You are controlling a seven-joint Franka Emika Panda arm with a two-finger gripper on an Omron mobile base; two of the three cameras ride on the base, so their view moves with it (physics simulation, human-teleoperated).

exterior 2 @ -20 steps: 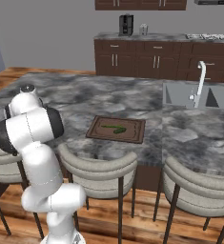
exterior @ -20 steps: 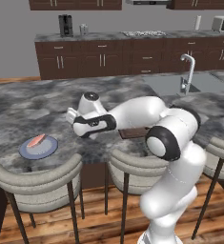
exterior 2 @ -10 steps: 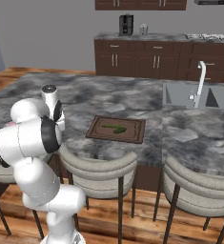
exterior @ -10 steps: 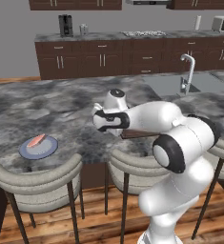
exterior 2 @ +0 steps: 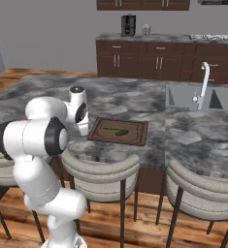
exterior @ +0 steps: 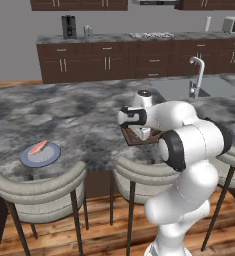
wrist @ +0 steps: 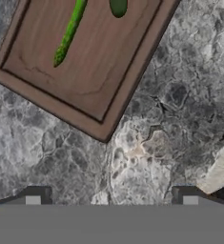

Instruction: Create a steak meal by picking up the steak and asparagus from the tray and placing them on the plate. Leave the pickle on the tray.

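The round, shallow pale blue-grey plate (exterior: 40, 155) sits near the front edge of the grey marbled stone counter (exterior: 74, 115), toward its left end, and the small flat slab of pinkish-red steak (exterior: 38, 147) lies on it, in the far half of the plate.

Well apart from it, further right along the same front edge, is the dark brown rectangular wooden tray (exterior 2: 118, 131) with a low raised rim. On the tray lie the thin, long, light-green asparagus stalk (wrist: 69, 32) and the short, stubby dark green pickle (wrist: 118, 6), side by side and apart from each other; both appear as small green shapes near the middle of the board in the right base view. In the hand view the asparagus runs lengthwise over the board and the pickle is cut by the top edge.

The tool (wrist: 111, 198) hangs over bare counter just off a corner of the tray, at its left end as the right base view gives it. Its two dark tips stand wide apart with nothing between them.

A steel tap (exterior 2: 203, 80) and sink (exterior 2: 203, 96) sit in the counter beyond the tray's right end.
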